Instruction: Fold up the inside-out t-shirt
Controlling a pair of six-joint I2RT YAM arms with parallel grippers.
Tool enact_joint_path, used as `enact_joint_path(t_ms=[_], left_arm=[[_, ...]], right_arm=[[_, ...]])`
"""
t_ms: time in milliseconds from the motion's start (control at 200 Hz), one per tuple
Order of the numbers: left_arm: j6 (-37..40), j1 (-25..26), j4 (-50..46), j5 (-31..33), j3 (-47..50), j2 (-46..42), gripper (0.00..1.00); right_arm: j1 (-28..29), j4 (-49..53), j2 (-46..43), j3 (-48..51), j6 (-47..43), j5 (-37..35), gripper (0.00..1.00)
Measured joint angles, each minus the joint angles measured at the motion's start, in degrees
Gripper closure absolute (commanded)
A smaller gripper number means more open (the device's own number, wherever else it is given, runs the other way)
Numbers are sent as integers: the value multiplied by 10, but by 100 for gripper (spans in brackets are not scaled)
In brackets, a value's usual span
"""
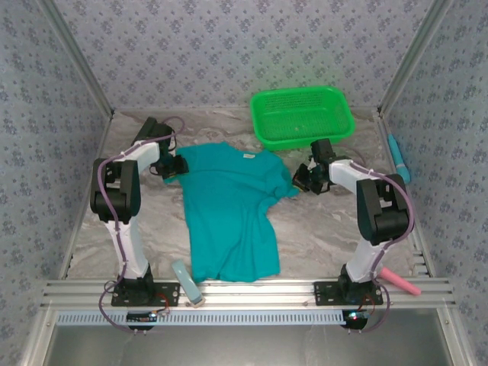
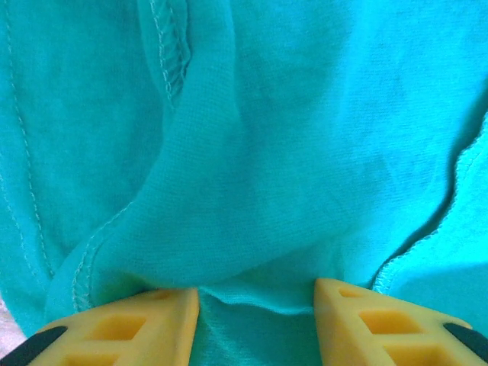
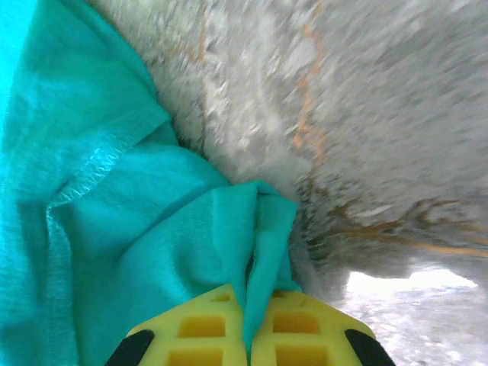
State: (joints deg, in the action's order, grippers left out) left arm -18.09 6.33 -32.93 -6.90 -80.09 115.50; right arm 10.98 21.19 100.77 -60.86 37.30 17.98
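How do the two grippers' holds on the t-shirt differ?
The left gripper has fingers apart with cloth bunched between; the right gripper is pinched shut on a fold. The left gripper meets the t-shirt at its left edge, the right gripper at its right sleeve. Both touch cloth.

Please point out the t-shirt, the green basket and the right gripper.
t-shirt (image 1: 229,213): top view, middle of its body.
green basket (image 1: 260,118): top view, its left wall.
right gripper (image 3: 248,299): right wrist view, between its fingertips.
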Motion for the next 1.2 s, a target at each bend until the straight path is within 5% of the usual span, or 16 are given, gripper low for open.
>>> enact_joint_path(t_ms=[345, 570, 820, 994, 1199], left_arm=[[-11, -3, 2, -18, 0, 0, 55], [-17, -3, 17, -51, 14, -9, 52], [-35, -1, -3, -99, 57, -75, 44], [-38, 30, -31, -83, 83, -200, 45], [-58, 182, -50, -60, 197, -365, 45]], right_arm=[[65, -21, -129, -86, -158, -264, 100], [52, -5, -92, 29, -115, -313, 55], [38, 101, -152, 63, -86, -287, 45], [165, 123, -269, 72, -76, -212, 41], [407, 128, -259, 143, -30, -160, 41]])
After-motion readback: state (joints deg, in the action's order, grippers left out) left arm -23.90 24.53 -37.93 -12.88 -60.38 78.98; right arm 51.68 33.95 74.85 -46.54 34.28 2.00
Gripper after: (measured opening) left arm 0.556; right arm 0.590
